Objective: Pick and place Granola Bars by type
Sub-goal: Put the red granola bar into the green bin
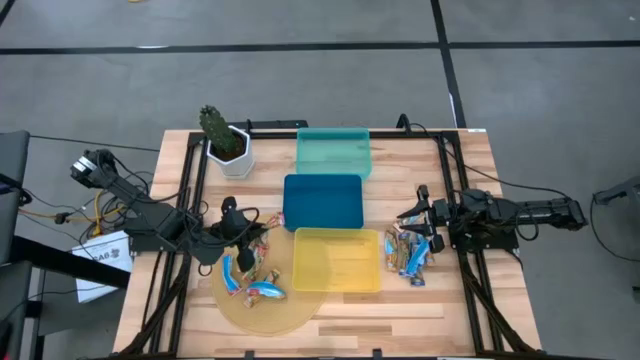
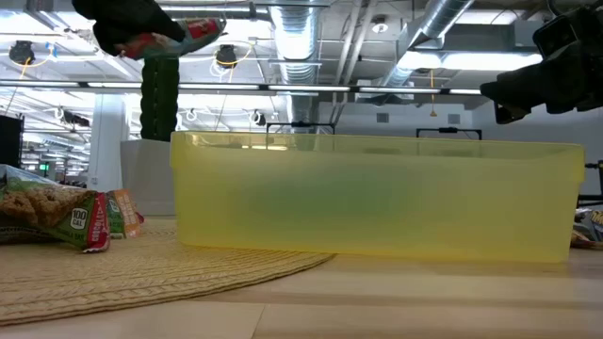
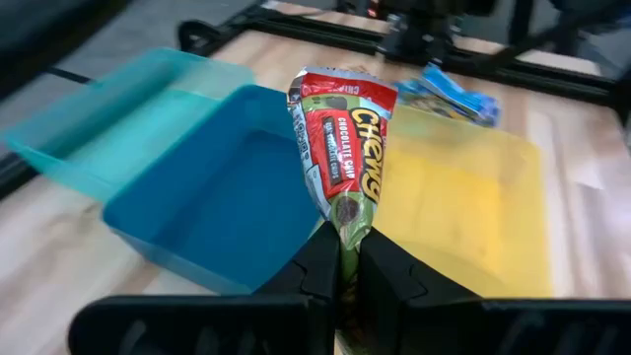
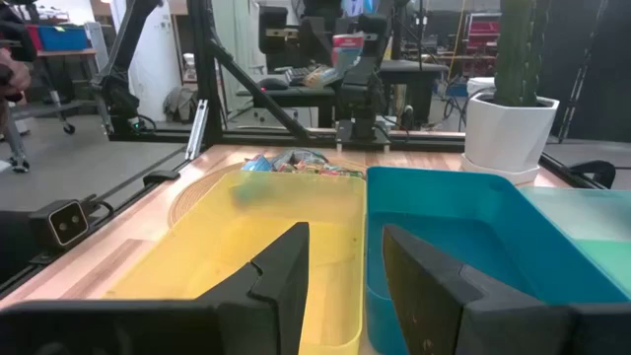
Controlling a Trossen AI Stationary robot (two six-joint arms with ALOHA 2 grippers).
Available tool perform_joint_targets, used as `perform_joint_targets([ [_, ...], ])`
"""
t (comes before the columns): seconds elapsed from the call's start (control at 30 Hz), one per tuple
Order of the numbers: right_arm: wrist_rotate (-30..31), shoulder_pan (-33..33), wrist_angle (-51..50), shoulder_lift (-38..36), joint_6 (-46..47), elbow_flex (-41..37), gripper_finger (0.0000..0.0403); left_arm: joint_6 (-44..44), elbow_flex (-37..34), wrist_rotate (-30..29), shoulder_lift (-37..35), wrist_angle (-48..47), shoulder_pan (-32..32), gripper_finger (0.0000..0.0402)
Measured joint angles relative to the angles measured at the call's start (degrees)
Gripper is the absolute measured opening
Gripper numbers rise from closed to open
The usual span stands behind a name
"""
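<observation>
My left gripper [image 1: 243, 230] hangs over the round woven mat [image 1: 265, 312], left of the trays, shut on a red-and-green granola bar [image 3: 345, 138]. The low view shows that bar [image 2: 188, 33] high above the mat. A few more granola bars [image 1: 262, 290] lie flat on the mat, one of them a green-red bar [image 2: 57, 217]. A blue-white pile of bars [image 1: 412, 255] lies on the table right of the yellow tray [image 1: 337, 262]. My right gripper [image 4: 345, 271] stands open at the table's right side, level, with nothing between its fingers. My left gripper pinches one crimped end [image 3: 348, 232] of the bar's wrapper between its two fingers. The fingers come from the table's left, slanting a little downward. The rest of the bar sticks out beyond the fingertips, lifted clear of the mat and the trays.
A teal tray [image 1: 333, 150], a blue tray [image 1: 322, 200] and the yellow tray stand in a row from far to near at the table's middle. A cactus in a white pot [image 1: 225, 140] stands at the far left. Black frame rails [image 1: 190, 200] run along both sides.
</observation>
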Motion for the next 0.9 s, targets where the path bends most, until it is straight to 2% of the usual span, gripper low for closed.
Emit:
perform_joint_targets([
  [0.2,0.0,0.0,0.0,0.0,0.0,0.0,0.0124,1.8,0.0,-2.1,0.0,0.5,6.5,0.0016],
  [0.67,0.0,0.0,0.0,0.0,0.0,0.0,0.0124,17.6,0.0,-4.6,-0.5,5.8,26.4,0.0016],
  [0.9,0.0,0.0,0.0,0.0,0.0,0.0,0.0124,21.4,0.0,-4.6,-1.9,7.4,32.7,0.0016],
])
